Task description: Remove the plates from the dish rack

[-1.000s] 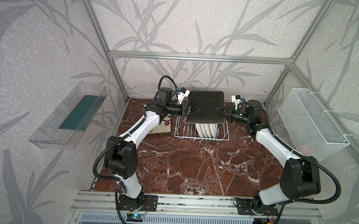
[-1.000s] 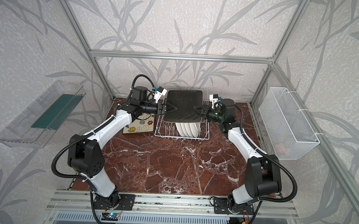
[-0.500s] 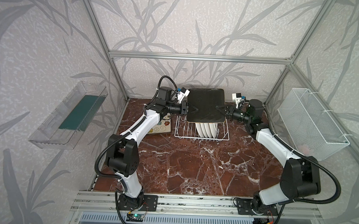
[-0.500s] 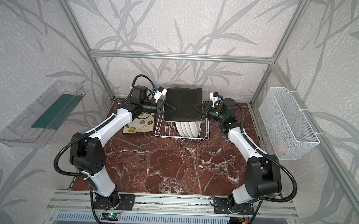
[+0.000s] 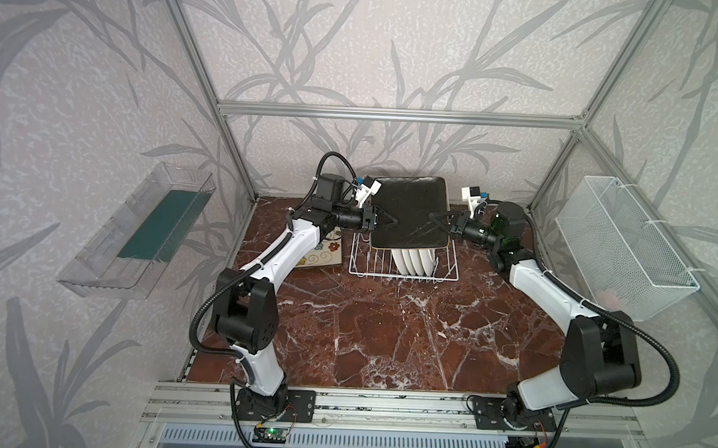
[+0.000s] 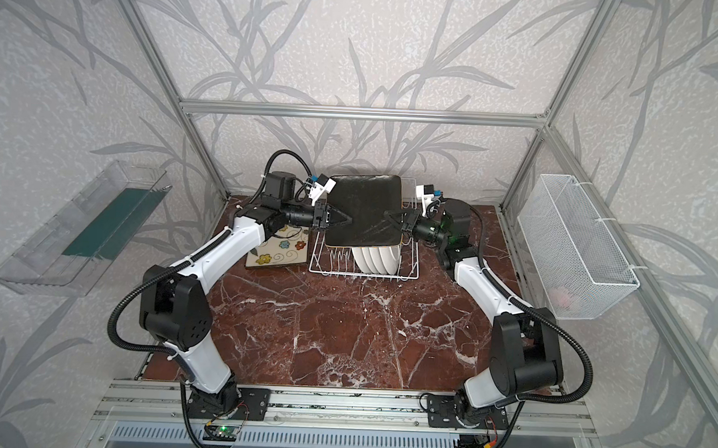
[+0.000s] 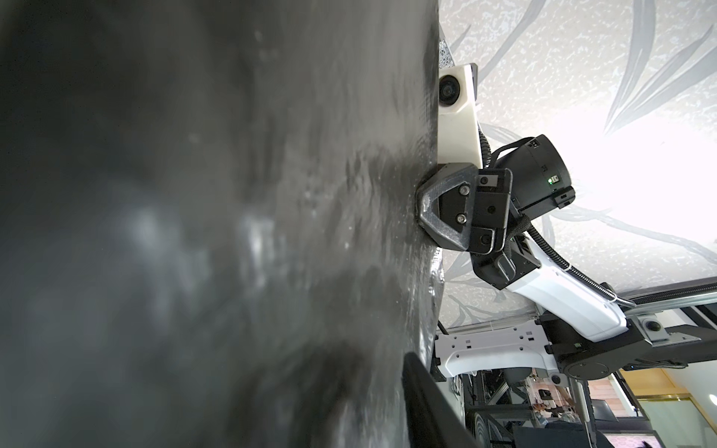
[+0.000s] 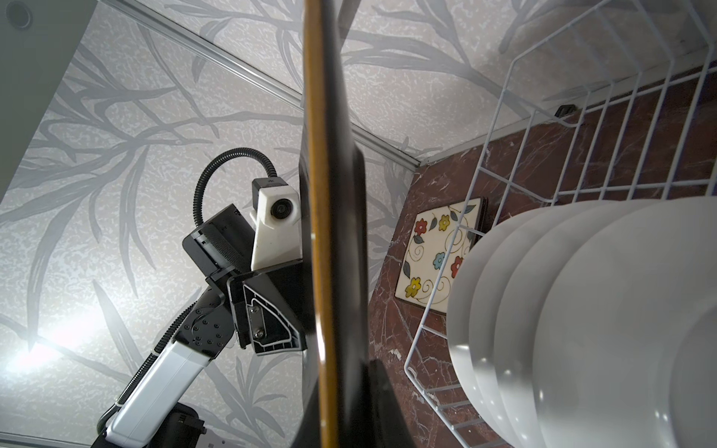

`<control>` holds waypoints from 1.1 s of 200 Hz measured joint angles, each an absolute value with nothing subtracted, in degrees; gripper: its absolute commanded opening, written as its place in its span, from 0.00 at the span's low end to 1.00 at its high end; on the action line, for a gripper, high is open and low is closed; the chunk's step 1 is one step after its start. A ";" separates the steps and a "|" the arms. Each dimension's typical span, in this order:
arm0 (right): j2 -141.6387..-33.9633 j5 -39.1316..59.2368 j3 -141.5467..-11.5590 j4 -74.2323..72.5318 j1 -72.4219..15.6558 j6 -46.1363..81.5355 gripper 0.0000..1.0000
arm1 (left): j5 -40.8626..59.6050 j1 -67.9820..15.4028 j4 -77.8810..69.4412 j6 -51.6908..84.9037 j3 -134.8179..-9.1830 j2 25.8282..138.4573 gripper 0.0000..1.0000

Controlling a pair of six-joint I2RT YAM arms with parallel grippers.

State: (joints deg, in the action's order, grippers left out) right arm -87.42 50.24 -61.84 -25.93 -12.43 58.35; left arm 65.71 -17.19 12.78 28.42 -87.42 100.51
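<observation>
A black-backed square plate (image 5: 410, 212) (image 6: 364, 210) hangs upright above the white wire dish rack (image 5: 361, 271) (image 6: 318, 269). My left gripper (image 5: 394, 221) (image 6: 348, 221) is closing on its left edge. On its right edge my right gripper (image 5: 433, 216) (image 6: 387, 214) is shut. Several round white plates (image 5: 414, 260) (image 8: 582, 310) stand in the rack below. The plate's back (image 7: 194, 194) fills the left wrist view. In the right wrist view the plate (image 8: 326, 194) shows edge-on, orange rim toward me.
A flowered square plate (image 5: 325, 252) (image 8: 434, 252) lies face up on the marble table left of the rack. A clear tray (image 5: 140, 232) hangs on the left wall and a white mesh basket (image 5: 622, 249) on the right wall.
My left gripper's jaws are closing onto the square plate's left edge. The plate has risen slightly. The right gripper keeps its grip.
</observation>
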 measured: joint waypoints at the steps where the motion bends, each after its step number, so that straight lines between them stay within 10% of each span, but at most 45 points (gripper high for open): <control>1: -87.42 50.26 -61.84 -25.96 -12.43 58.37 0.00 | 65.67 -17.19 12.80 28.47 -87.42 100.51 0.31; 65: -87.42 49.98 -61.84 -26.89 -12.01 59.99 0.02 | 66.37 -17.08 9.76 28.36 -87.48 100.71 0.00; 179: -86.30 48.27 -61.84 -24.93 -12.58 54.13 0.53 | 63.88 -14.83 6.74 37.01 -86.80 101.27 0.00; 220: -84.42 47.18 -61.95 -20.32 -12.78 50.24 0.99 | 62.87 -12.27 6.92 37.69 -86.80 101.23 0.00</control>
